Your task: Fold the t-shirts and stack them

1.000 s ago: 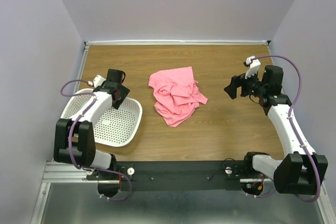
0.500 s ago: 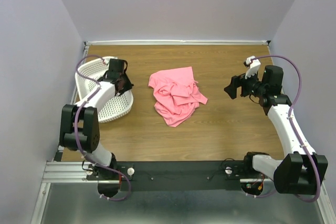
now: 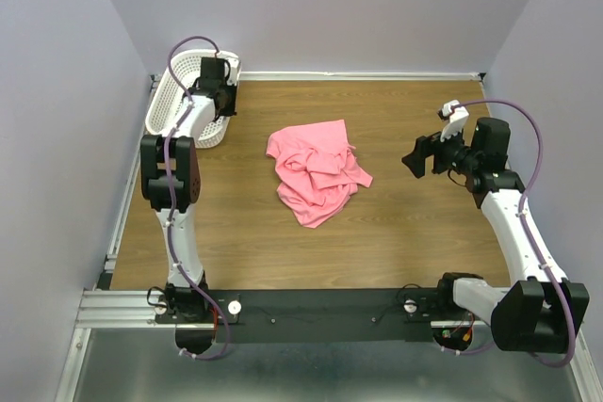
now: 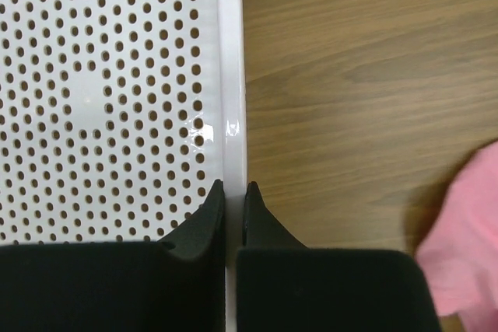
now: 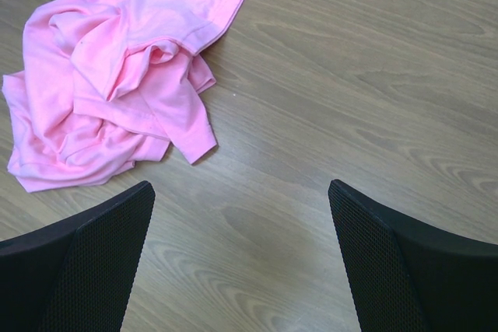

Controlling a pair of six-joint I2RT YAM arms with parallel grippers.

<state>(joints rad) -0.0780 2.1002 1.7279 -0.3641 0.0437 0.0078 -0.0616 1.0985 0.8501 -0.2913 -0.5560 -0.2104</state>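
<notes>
Hauling the white perforated plastic basket (image 3: 166,110) to the far-left corner of the desk (image 3: 405,242), my left claw (image 4: 233,188) pinches its rim; right claw (image 5: 240,188) gapes; salmon-pink cloth t-shirt (image 3: 316,171) lies crumpled outside it.

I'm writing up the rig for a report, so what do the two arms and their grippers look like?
Both the left arm and right arm have white links with chunky black joints, and a purple cable loops along each. The left gripper and right gripper are black; the right one's fingers show a fine mesh texture.
</notes>
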